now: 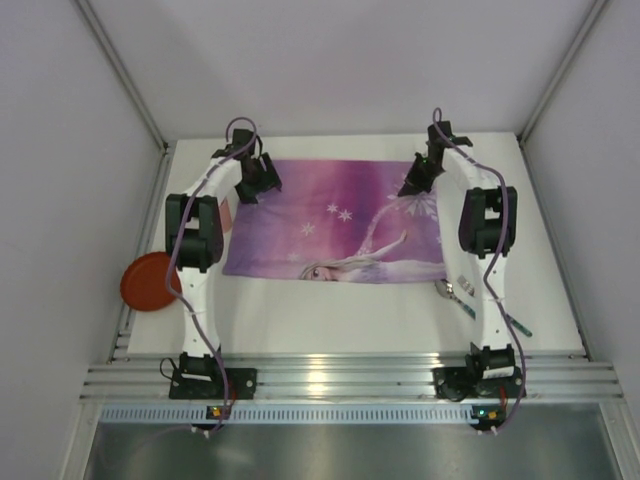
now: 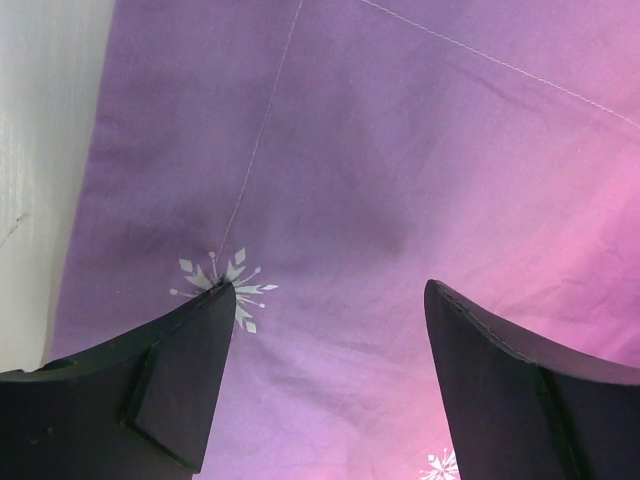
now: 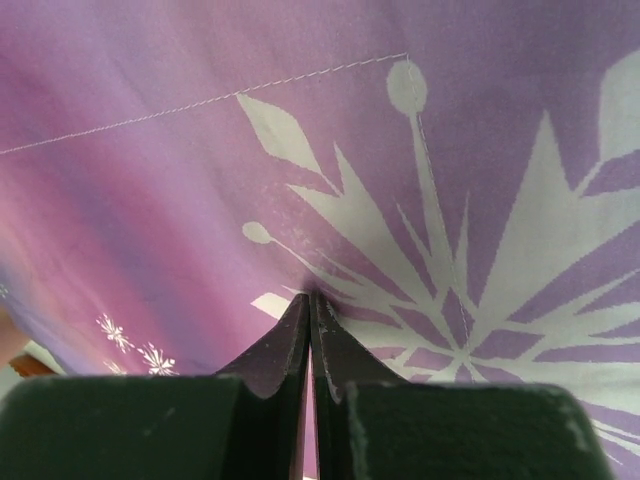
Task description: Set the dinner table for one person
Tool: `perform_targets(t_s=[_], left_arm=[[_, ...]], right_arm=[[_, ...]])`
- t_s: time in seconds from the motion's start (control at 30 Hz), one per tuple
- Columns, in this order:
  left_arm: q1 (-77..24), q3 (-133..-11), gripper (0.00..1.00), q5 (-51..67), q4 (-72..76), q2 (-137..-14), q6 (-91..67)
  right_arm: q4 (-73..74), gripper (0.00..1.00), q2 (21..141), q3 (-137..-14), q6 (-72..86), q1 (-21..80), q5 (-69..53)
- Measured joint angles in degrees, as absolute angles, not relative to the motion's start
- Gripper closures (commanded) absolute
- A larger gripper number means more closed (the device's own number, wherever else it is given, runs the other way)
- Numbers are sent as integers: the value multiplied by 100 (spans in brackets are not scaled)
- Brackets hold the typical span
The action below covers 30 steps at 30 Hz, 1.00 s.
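White matte surface is filling most of the top view: this one dinner table (image 1: 350, 315) is lying flat under everything else, stretching from the upper middle of the frame down to the metal rail at the bottom. One purple placemat (image 1: 330, 220) with snowflakes and a printed figure is lying spread on it, in the centre of the frame. One red plate (image 1: 148, 281) is sitting at the left edge, hanging partly over the table's side. One spoon (image 1: 447, 290) is lying at the lower right, just below the placemat's corner, with its handle partly hidden behind the right arm.

Two arms are reaching up the frame, one gripper each. The left gripper (image 1: 262, 180) is hovering over the placemat's upper left corner, with the cloth directly beneath it. In its wrist view the left gripper (image 2: 330, 295) is holding its fingers wide apart with nothing between them, and a strip of white table (image 2: 40, 150) is showing at the left.

The right gripper (image 1: 415, 185) is pressing down near the placemat's upper right corner. The right gripper (image 3: 310, 295) is keeping its fingers together, tips against the cloth. Whether a fold is caught between them cannot be told.
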<state>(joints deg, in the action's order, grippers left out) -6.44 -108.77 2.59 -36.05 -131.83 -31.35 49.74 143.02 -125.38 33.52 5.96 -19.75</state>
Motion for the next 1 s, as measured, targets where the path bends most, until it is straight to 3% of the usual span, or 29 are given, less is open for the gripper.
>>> perform_targets(t_s=[0.3,0.4,0.6,0.87,1.0], left_arm=[[-624,-11360,18,320,-3747,-13461,-3177],[-624,-11356,18,316,-3750,-13461,-3186],[-639,-11019,18,298,-3597,-13268,-3282],[-766,-9710,18,158,-3306,-12484,-3352],[-816,-9070,18,145,-3236,-12066,-3450]], right_arm=[[4989,100,14643,-13032,3378,508,-2292],[4954,89,14691,-13067,3441,491,-2451],[4906,92,15155,-13784,3583,423,-2727],[4272,98,13902,-11491,3352,357,-2681],[4281,96,13445,-10798,3114,366,-2493]])
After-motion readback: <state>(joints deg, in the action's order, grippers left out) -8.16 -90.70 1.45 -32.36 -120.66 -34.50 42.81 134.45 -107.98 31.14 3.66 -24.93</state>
